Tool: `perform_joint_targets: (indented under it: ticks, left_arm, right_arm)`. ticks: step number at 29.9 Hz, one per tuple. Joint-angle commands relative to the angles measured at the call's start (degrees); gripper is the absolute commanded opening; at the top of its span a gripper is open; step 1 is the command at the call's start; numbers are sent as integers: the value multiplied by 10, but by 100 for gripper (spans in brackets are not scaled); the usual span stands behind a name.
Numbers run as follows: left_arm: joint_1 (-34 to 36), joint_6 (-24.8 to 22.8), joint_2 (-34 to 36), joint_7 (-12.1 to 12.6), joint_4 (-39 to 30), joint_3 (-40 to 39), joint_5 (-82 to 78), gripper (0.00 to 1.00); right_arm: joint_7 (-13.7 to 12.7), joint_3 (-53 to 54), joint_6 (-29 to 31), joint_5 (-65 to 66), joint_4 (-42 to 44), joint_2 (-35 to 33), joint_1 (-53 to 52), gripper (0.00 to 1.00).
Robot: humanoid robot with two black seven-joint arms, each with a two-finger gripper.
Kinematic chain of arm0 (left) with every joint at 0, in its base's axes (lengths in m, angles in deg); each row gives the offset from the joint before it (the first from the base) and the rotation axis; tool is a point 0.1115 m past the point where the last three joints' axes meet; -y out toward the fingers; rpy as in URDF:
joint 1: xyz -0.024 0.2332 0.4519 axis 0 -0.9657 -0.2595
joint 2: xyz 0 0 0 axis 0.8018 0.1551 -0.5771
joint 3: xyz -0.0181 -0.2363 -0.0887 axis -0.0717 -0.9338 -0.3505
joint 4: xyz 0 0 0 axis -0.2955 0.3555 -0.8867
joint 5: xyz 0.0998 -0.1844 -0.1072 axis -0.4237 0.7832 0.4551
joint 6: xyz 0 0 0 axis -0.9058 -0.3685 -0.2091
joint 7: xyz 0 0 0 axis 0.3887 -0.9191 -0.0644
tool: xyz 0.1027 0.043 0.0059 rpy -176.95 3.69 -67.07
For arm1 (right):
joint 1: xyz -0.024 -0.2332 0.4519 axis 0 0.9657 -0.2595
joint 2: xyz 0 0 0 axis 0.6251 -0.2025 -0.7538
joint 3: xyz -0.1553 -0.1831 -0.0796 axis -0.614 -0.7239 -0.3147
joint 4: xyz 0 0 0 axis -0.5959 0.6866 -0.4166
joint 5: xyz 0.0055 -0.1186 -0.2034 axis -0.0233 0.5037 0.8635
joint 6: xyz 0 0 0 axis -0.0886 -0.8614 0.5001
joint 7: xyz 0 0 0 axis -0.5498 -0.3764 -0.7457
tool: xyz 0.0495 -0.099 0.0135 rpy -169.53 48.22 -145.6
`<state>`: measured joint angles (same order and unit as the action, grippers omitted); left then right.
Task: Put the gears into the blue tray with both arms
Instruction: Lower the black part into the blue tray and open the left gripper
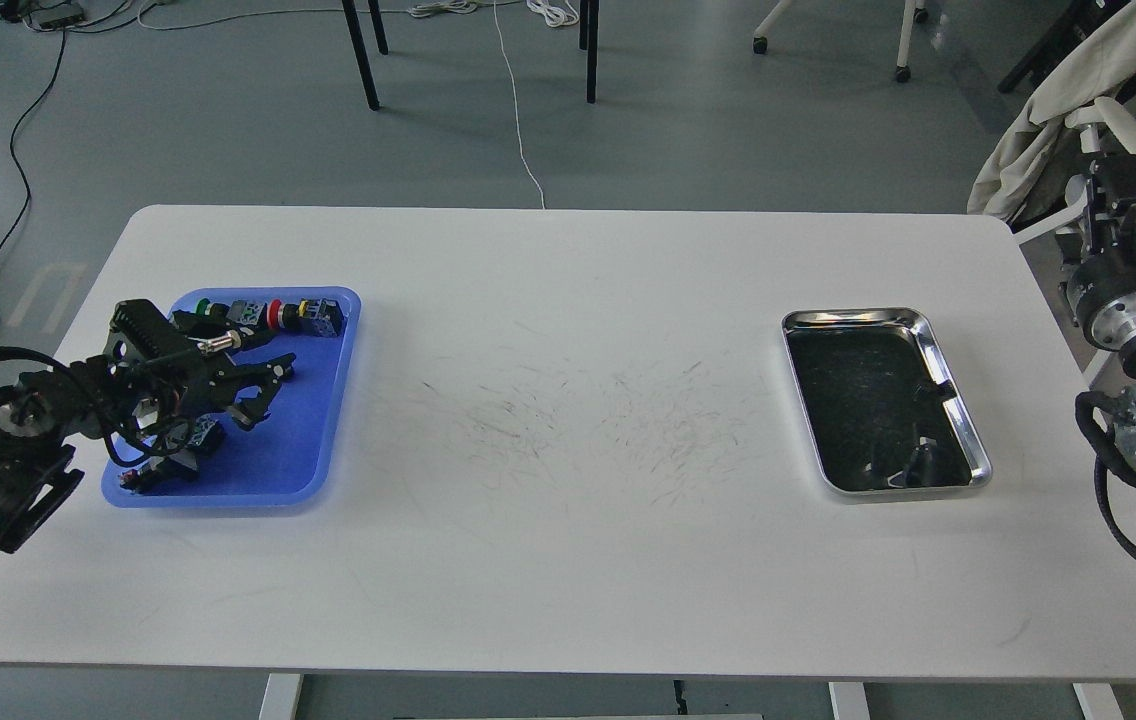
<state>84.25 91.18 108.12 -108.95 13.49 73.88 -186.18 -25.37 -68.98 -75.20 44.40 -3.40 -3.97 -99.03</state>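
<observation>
The blue tray [313,440] lies at the table's left side. My left gripper [266,394] hangs over its middle, open, with nothing visible between its fingers. I cannot make out any gears; the arm hides part of the tray's floor. My right gripper [1115,200] is off the table beyond its right edge, seen small and dark, so its fingers cannot be told apart.
Push-button switches [273,313] with coloured caps lie in a row along the blue tray's far rim, and more small parts [196,437] sit under my left arm. A shiny steel tray [968,430] with a dark inside lies at the right. A chair with cloth stands behind the right arm.
</observation>
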Motion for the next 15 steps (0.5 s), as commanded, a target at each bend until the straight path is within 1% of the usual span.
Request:
perform_joint_targets:
  ticks: [1, 7, 11, 15]
  left_arm:
    - [3, 0, 0, 0, 0, 0, 5, 37]
    - [13, -4, 2, 0, -2, -2, 57, 42]
    - [58, -12, 10, 0, -1, 1, 118, 47]
    - [82, -29, 28, 0, 0, -1, 166, 51]
  right_arm:
    - [0, 0, -1, 0, -1, 0, 0, 95]
    - [0, 0, -1, 0, -1, 0, 0, 95]
    - [1, 0, -1, 6, -1, 0, 0, 95]
    - [1, 0, -1, 14, -3, 0, -1, 95]
